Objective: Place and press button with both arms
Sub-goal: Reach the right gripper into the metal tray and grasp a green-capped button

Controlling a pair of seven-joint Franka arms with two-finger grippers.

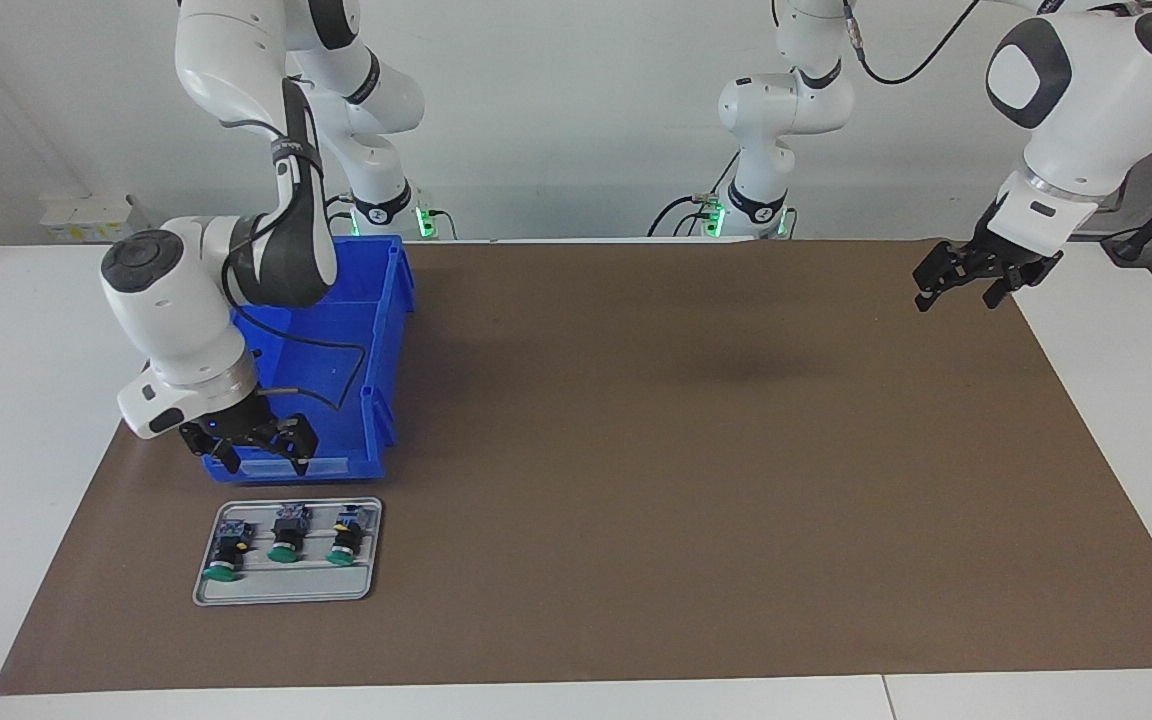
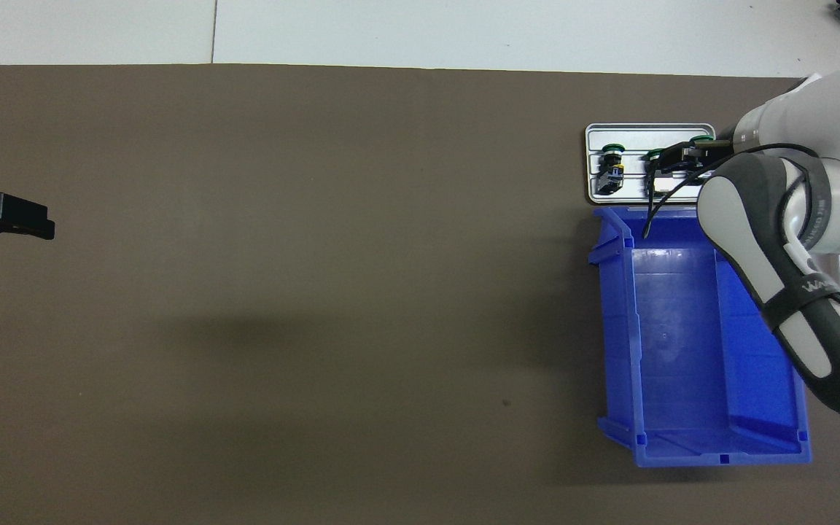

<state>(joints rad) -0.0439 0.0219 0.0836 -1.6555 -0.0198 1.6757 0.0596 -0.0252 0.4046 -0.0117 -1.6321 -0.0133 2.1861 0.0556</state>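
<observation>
Here, right pincer (image 1: 261,455) open, empty, over tray (image 1: 286,592) with three buttons (image 1: 284,535). Left pincer (image 1: 966,280) open, empty, waiting over mat (image 1: 686,450) at left arm's end.

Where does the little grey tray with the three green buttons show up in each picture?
Facing view: the grey tray lies low in the picture toward its left edge, just below the blue bin.
Overhead view: the grey tray sits high toward the right edge, just above the blue bin.
Shared landmark: the blue bin, directly beside the tray.
</observation>
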